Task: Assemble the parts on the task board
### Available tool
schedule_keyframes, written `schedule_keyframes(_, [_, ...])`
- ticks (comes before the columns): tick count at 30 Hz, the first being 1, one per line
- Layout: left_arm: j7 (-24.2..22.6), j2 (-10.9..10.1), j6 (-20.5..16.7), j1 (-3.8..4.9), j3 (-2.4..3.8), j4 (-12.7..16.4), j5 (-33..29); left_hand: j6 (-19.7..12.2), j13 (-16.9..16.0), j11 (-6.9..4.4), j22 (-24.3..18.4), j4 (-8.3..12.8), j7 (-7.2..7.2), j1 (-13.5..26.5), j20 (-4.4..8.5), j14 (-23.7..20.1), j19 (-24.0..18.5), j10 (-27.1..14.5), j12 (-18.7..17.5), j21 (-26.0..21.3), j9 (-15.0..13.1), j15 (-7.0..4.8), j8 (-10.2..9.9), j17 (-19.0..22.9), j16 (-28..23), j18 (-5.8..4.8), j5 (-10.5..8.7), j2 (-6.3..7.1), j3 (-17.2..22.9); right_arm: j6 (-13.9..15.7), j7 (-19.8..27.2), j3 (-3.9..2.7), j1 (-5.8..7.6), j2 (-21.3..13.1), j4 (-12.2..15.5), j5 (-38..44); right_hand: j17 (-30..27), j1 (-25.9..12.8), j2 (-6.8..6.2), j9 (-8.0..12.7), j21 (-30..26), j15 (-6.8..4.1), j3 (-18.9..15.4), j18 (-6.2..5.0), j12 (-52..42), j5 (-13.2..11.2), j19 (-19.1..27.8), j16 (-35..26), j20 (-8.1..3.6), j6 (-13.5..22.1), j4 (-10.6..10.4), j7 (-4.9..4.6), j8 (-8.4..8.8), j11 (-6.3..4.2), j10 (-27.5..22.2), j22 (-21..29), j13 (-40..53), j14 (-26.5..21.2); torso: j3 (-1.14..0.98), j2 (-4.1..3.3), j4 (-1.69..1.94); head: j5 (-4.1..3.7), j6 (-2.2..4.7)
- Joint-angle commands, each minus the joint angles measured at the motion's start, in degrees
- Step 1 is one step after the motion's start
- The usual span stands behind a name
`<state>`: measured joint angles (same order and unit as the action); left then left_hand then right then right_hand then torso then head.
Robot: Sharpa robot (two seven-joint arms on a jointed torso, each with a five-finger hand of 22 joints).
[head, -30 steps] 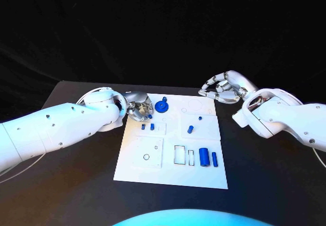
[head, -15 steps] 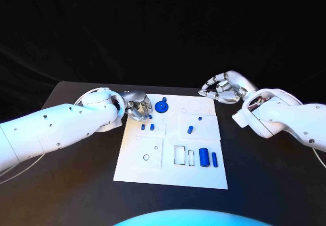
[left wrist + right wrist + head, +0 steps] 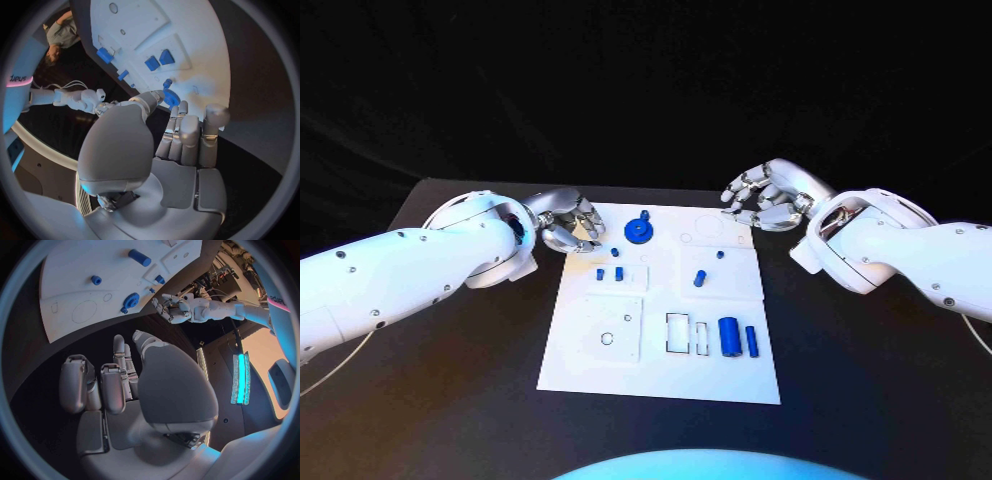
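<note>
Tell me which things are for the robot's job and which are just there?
For the job:
board
blue parts: round one, big cylinder, thin one
left hand
right hand

Just there:
table

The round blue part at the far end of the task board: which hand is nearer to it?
Left. The left hand sits just beside the round blue part; the right hand hovers past the board's opposite far corner.
</note>
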<state>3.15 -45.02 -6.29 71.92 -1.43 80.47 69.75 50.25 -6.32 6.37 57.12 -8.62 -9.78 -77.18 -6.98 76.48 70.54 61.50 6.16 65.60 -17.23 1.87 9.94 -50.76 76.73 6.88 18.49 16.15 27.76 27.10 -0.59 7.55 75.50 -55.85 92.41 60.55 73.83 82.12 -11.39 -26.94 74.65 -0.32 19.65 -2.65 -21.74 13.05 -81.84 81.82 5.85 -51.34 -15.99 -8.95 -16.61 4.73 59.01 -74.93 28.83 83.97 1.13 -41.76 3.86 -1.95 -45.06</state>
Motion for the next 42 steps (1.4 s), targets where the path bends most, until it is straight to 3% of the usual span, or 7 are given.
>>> schedule_keyframes(1, [-7.81, -1.54, -6.57, 0.12, 0.19, 1.20, -15.88, -0.17, 0.31, 0.33, -6.56, -0.70, -0.06, -1.12, -0.43, -3.79, -3.84, -1.96, -0.35, -5.90, 0.42, 0.36, -0.31, 7.50, -3.86, 1.81, 0.00, -1.29, -3.64, -7.08, -3.37, 0.04, -0.14, 0.33, -0.01, 13.32, 0.64, 1.39, -0.99, 0.29, 0.16, 0.96, 1.87, -0.86, 4.44, -0.53, -0.31, 0.26, 0.55, -0.73, 0.47, -0.26, 1.00, 0.41, -0.63, -6.15, -3.90, 2.33, 0.02, 0.07, 0.02, -0.41, 0.29])
schedule_keyframes(4, [-11.57, -2.83, -8.87, 0.15, 0.25, 2.05, -23.03, 0.46, 0.28, 0.59, -10.92, -1.34, -0.47, -2.29, -0.41, -5.74, -5.96, -2.12, 0.20, -9.77, 0.70, 0.46, -0.23, 11.71, -5.89, 2.72, 0.09, -2.00, -5.07, -8.32, -5.13, 0.06, -0.29, 0.60, 0.06, 19.43, 1.56, 1.64, -1.73, 0.53, 1.42, 1.03, 3.47, -0.60, 7.18, -2.35, -1.16, 0.82, 0.68, -1.56, 0.46, -0.09, 1.87, 0.39, 1.43, -6.97, -7.19, 2.68, 0.05, 0.01, -0.07, -0.59, 0.35])
schedule_keyframes(5, [-13.30, -3.37, -9.47, 0.15, 0.27, 2.46, -26.56, 1.10, 0.23, 0.77, -16.24, -1.59, -0.71, -3.19, -0.47, -9.28, -9.15, -2.14, 0.68, -14.64, 0.84, 0.67, -0.04, 17.72, -9.30, 3.74, 0.16, -2.34, -5.28, -8.73, -5.92, 0.07, -0.37, 0.73, 0.10, 22.02, 1.50, 1.87, -1.89, 0.63, 1.97, 0.94, 4.12, -0.47, 7.97, -2.91, -1.50, 0.81, 0.65, -1.75, 0.60, 0.02, 2.19, 0.38, 1.85, -7.33, -8.12, 2.70, 0.06, 0.06, -0.06, -0.63, 0.35])
schedule_keyframes(10, [-19.51, -5.84, -10.47, 0.13, 0.27, 4.93, -41.94, 2.99, -0.68, 0.29, -16.44, -1.73, -0.61, -5.17, -0.19, -8.81, -8.09, 1.54, 3.80, -15.06, 0.94, 0.18, 0.82, 17.68, -9.33, 3.65, 0.33, -3.34, -3.39, -10.84, -9.16, 0.08, -0.74, 1.23, 0.29, 30.86, 1.38, 1.87, -2.25, 0.75, 2.84, 0.91, 5.15, -0.26, 9.23, -3.34, -2.00, 0.77, 0.60, -2.46, 0.71, 0.17, 2.61, 0.33, 2.80, -7.90, -9.74, 2.69, 0.14, -0.11, -0.05, -0.79, 0.55])
schedule_keyframes(18, [-24.01, -8.41, -9.42, -0.02, 0.12, 8.76, -55.27, 4.47, -1.68, -0.66, -17.54, -1.34, 0.00, -6.36, 0.51, -9.64, -8.28, 3.92, 6.49, -16.16, 0.87, -0.53, 1.73, 19.43, -10.25, 3.79, 0.34, -3.74, -2.11, -14.77, -11.22, 0.22, -1.38, 1.97, 0.48, 35.48, 1.31, 1.07, -3.25, 1.22, 3.11, 1.27, 5.76, -0.18, 11.30, -3.31, -2.19, 0.76, 0.61, -2.58, 0.52, -0.15, 3.62, 0.72, 2.72, -8.17, -11.83, 2.72, 0.20, -0.13, 0.08, -1.26, 0.46])
schedule_keyframes(32, [-26.08, -10.08, -8.89, -0.14, 0.02, 11.63, -61.25, 4.85, -1.96, -0.81, -17.68, -1.11, 0.10, -6.71, 0.71, -10.15, -8.25, 3.90, 7.19, -16.38, 0.85, -0.69, 2.03, 20.49, -10.78, 3.76, 0.35, -3.87, -1.73, -15.84, -11.86, 0.32, -2.81, 3.83, -0.23, 36.97, 1.37, 0.77, -3.62, 1.62, 2.84, 1.55, 6.01, -0.22, 12.70, -2.70, -2.07, 0.83, 0.82, -2.74, 0.66, -0.48, 4.35, 1.09, 2.42, -8.11, -13.30, 2.75, 0.13, -0.27, -0.03, -1.11, 0.54])
schedule_keyframes(42, [-25.92, -10.55, -9.13, -0.14, 0.01, 11.99, -61.63, 4.94, -2.02, -0.81, -17.71, -1.07, 0.08, -6.77, 0.75, -10.23, -8.25, 3.89, 7.34, -16.43, 0.84, -0.71, 2.10, 20.62, -10.87, 3.76, 0.35, -3.93, -1.64, -15.71, -12.35, 0.38, -3.44, 4.98, -1.10, 37.71, 1.68, 1.70, -2.72, 1.79, 3.80, 1.35, 8.29, -0.03, 13.54, -3.09, -2.60, 1.06, 0.86, -4.38, 1.74, -0.23, 4.50, 0.86, 4.07, -8.77, -14.95, 2.83, 0.03, -0.24, -0.05, -1.08, 0.26])
